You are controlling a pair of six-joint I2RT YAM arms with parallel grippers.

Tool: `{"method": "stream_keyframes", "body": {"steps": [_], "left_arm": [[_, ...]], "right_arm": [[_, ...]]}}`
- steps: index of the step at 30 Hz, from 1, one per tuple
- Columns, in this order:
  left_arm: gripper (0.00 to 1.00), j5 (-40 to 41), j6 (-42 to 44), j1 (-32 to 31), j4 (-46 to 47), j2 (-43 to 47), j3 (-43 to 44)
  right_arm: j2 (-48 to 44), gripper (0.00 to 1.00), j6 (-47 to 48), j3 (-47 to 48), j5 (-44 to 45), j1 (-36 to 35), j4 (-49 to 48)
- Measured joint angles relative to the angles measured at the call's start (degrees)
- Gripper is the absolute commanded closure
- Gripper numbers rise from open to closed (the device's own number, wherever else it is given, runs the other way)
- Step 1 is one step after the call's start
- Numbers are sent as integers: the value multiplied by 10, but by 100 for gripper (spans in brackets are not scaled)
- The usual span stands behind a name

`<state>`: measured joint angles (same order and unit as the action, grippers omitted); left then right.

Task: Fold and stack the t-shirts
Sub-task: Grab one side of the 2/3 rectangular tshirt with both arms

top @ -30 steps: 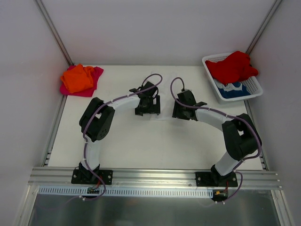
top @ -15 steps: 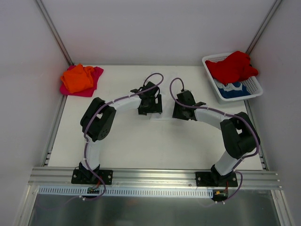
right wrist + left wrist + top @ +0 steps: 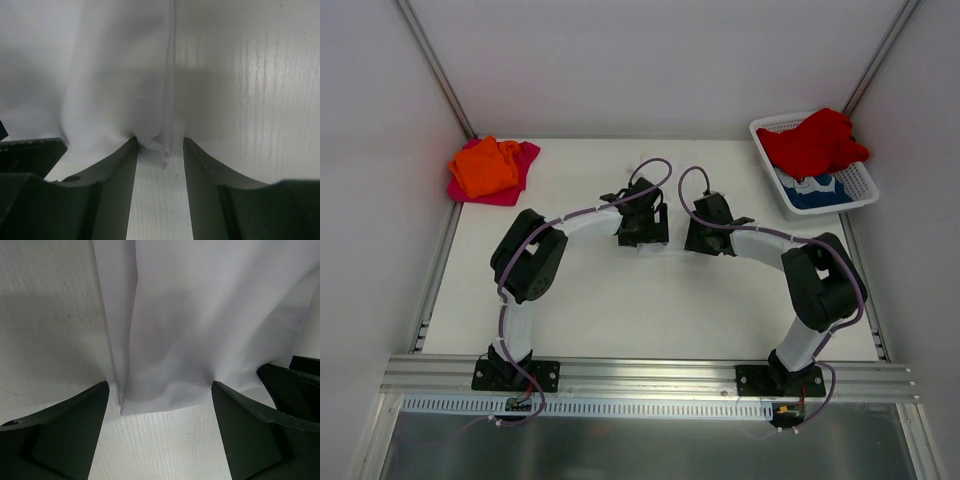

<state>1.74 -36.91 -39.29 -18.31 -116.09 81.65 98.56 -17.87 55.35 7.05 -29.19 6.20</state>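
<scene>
The white t-shirt (image 3: 170,340) is plain against a white, faintly grained surface (image 3: 165,445). The orange t-shirt (image 3: 485,166), magenta-pink t-shirt (image 3: 526,158) and red t-shirt (image 3: 812,140) are plain too. The blue-and-white t-shirt (image 3: 815,190) is patterned, the mesh basket (image 3: 866,182) white.

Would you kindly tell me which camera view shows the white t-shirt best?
The left wrist view: the white t-shirt fills most of it, its bottom edge and a fold clear between the left gripper's open fingers. The right wrist view shows it only in about the left half; the top view shows barely a sliver, white against the white table.
</scene>
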Motion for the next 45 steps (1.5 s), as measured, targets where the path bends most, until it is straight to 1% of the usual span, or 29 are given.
{"method": "stream_keyframes", "body": {"steps": [5,7,10,22,28,36,38,40,43,45], "left_arm": [[14,-2,-1,-2,10,7,-13],[15,-3,-1,-2,15,11,-20],[16,-2,-2,-4,19,16,-27],[17,2,-4,-8,29,49,-77],[17,4,-6,-3,30,52,-81],[27,4,-5,29,21,39,-63],[35,3,-4,35,21,32,-54],[48,4,-1,40,19,26,-48],[52,4,0,43,16,20,-43],[52,4,0,44,16,18,-42]], "right_arm": [[5,56,-3,0,-2,0,-17],[7,60,-6,0,-3,0,-23],[9,61,-9,0,-3,0,-30],[10,61,-10,-1,-3,0,-33],[10,61,-10,-1,-3,0,-34],[10,61,-10,-2,-3,0,-35],[10,61,-10,-2,-3,0,-35],[10,61,-10,-2,-3,0,-35],[10,61,-10,-2,-3,0,-35],[10,61,-10,-2,-3,0,-36]]}}
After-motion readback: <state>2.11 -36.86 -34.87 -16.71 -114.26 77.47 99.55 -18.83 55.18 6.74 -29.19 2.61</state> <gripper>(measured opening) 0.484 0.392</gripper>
